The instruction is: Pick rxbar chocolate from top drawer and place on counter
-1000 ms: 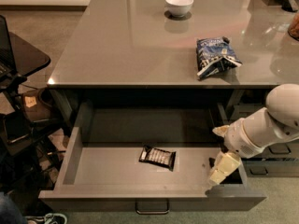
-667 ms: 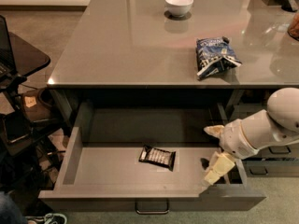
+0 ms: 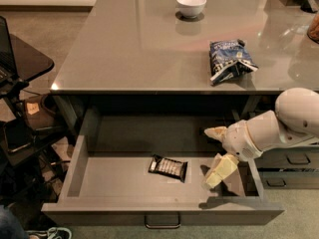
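The rxbar chocolate [image 3: 168, 167], a flat black bar with white lettering, lies on the floor of the open top drawer [image 3: 84, 153], a little right of its middle. My gripper [image 3: 215, 153] is inside the drawer at its right side, open, with one cream finger [image 3: 215, 132] up and one [image 3: 220, 170] low. It is empty and a short way right of the bar, not touching it. The glossy grey counter [image 3: 139, 49] spans the view above the drawer.
A blue-and-white snack bag [image 3: 229, 59] lies on the counter's right. A white bowl [image 3: 191, 5] stands at the back. A black side table [image 3: 25, 59] and cables are at the left. Narrower grey drawers [image 3: 294, 159] are at the right.
My gripper has moved left inside the drawer, closer to the bar. The bar has not moved.
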You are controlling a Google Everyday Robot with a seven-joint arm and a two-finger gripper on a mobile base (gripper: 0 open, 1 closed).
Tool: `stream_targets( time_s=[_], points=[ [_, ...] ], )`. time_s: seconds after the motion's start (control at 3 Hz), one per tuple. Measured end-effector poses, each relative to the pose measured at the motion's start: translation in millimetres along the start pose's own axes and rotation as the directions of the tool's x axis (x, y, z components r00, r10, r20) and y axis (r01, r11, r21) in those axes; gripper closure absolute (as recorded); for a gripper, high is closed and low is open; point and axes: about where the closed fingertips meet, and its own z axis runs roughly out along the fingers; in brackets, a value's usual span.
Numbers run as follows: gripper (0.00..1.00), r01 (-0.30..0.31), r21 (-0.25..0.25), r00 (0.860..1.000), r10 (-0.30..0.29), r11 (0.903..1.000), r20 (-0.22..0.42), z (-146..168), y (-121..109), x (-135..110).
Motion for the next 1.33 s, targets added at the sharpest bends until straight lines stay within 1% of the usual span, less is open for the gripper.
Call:
stream_targets(
  time_s=[0.33, 0.67, 1.0, 1.33],
  points=[
    [0.00, -0.062, 0.034, 0.997, 0.060, 0.9975, 0.040, 11, -5, 2],
    [0.00, -0.246, 0.053, 0.961, 0.237, 0.9678, 0.143, 47, -17, -2],
    [0.00, -0.280, 0.122, 0.951, 0.257, 0.9523, 0.174, 46, -37, -5],
    [0.00, -0.280, 0.122, 0.951, 0.257, 0.9523, 0.175, 46, -37, -5]
  ],
)
